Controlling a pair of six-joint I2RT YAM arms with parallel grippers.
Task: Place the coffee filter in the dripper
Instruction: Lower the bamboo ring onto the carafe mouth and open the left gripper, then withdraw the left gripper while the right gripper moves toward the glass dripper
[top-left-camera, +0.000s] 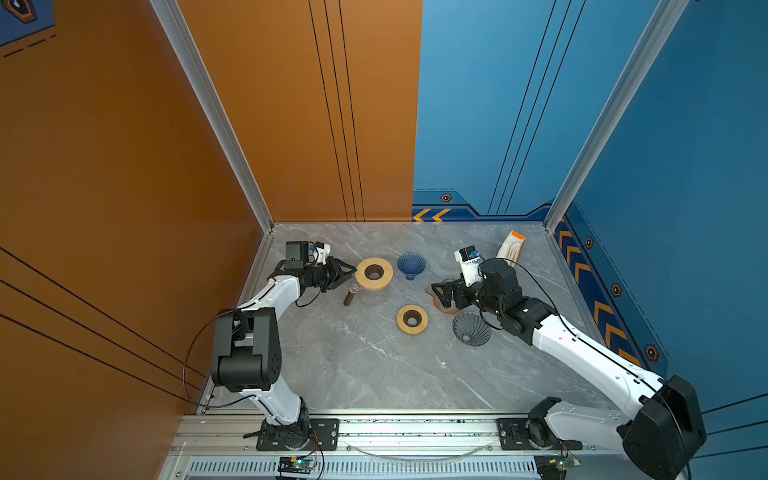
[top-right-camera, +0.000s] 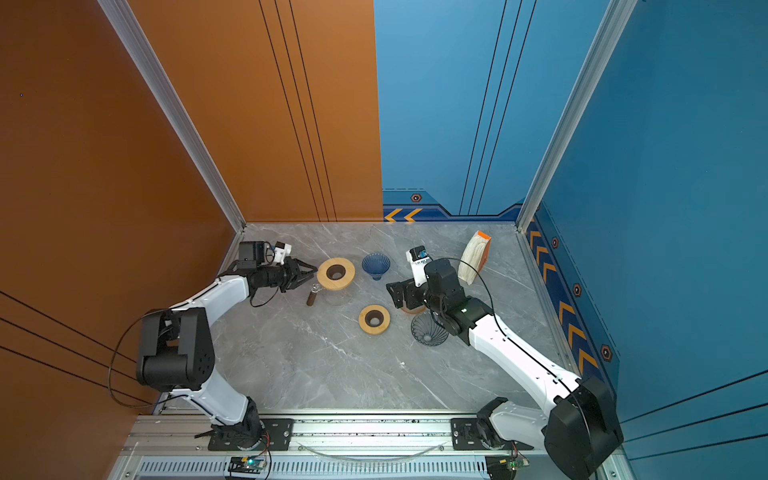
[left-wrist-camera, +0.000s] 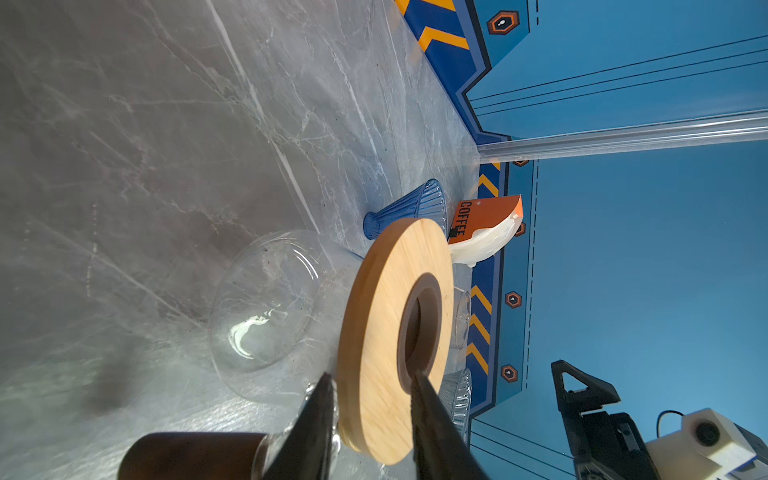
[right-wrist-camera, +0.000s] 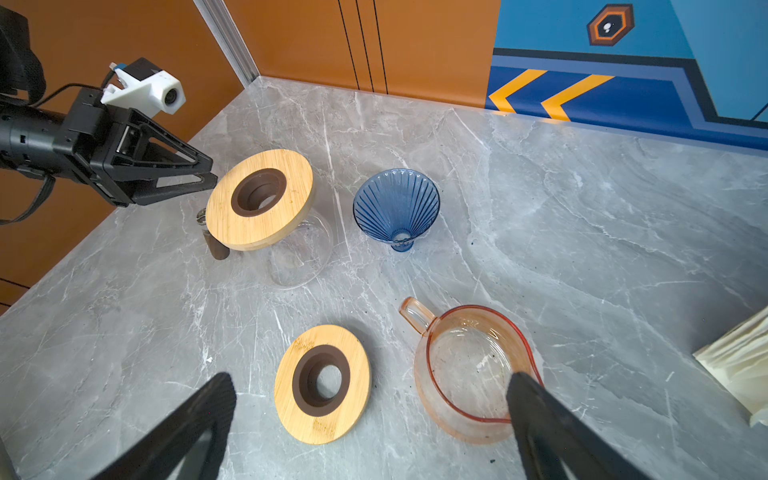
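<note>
The coffee filters (top-left-camera: 512, 248) are a white stack in an orange box standing at the back right, also seen in the left wrist view (left-wrist-camera: 486, 232). A blue ribbed dripper (top-left-camera: 411, 266) (right-wrist-camera: 397, 205) stands empty mid-table. A dark ribbed dripper (top-left-camera: 471, 328) sits under my right arm. My left gripper (left-wrist-camera: 372, 376) (top-left-camera: 353, 272) has one finger on each side of the rim of a wooden ring (left-wrist-camera: 395, 332) lying on a glass carafe (left-wrist-camera: 266, 303); whether it presses the rim is unclear. My right gripper (right-wrist-camera: 372, 382) (top-left-camera: 440, 291) hovers wide open and empty.
A second wooden ring (right-wrist-camera: 322, 384) lies flat on the marble table (top-left-camera: 353, 365), beside a pink glass pitcher (right-wrist-camera: 469, 370) that sits below my right gripper. The carafe's brown handle (top-left-camera: 348, 297) points toward the front. Walls close in the back and both sides.
</note>
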